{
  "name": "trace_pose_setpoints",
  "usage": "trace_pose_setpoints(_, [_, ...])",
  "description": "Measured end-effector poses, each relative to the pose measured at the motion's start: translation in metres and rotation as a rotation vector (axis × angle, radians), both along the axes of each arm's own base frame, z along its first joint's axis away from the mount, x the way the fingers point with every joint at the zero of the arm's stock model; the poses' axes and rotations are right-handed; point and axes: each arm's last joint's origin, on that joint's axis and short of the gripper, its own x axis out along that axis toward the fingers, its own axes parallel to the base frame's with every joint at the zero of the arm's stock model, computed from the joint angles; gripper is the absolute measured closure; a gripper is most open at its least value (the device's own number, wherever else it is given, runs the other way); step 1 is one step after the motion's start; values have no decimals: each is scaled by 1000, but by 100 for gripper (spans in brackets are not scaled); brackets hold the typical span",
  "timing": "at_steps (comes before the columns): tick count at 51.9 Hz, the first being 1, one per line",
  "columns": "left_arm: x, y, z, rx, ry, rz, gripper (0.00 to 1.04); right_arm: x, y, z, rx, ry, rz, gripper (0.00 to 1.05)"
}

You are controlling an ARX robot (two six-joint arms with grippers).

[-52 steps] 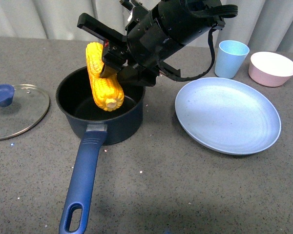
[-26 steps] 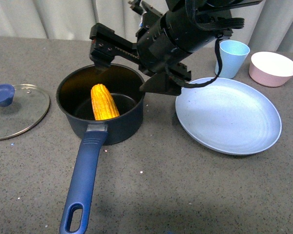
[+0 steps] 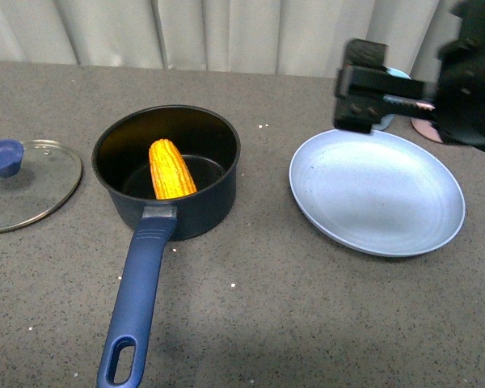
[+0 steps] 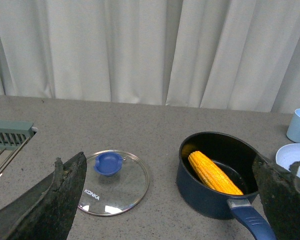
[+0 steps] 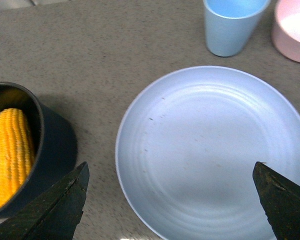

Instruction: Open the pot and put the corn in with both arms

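Observation:
The navy pot [image 3: 206,206] stands uncovered at centre left, its long handle [image 3: 141,283] pointing toward me. The corn [image 3: 170,170] lies inside it, leaning on the near wall. The glass lid [image 3: 40,182] with its blue knob [image 3: 2,156] lies flat on the table left of the pot. My right gripper [image 3: 364,89] hangs open and empty above the far edge of the plate, well right of the pot. In the left wrist view my left gripper [image 4: 167,157] is open and empty, with the lid [image 4: 120,185], the pot [image 4: 200,195] and the corn [image 4: 215,175] beyond it.
A large pale blue plate [image 3: 380,194] lies right of the pot. The right wrist view shows a light blue cup [image 5: 230,25] and a pink bowl [image 5: 295,30] behind the plate [image 5: 210,150]. A grey rack [image 4: 7,135] stands far left. Curtains close the back.
The right gripper let go of the corn, which dropped into the pot. The right arm then drew back to the right, from above the pot to over the plate.

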Motion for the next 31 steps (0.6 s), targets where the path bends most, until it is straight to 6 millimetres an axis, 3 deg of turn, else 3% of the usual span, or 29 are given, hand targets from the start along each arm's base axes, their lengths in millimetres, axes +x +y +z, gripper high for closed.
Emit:
trace_pose_setpoints(12, [0,0,0,0,0,0,6,-63,-45,-3,-109,-87,-152,9])
trace_pose_setpoints(31, [0,0,0,0,0,0,6,-131,-85,-6,-214,-199,-313,9])
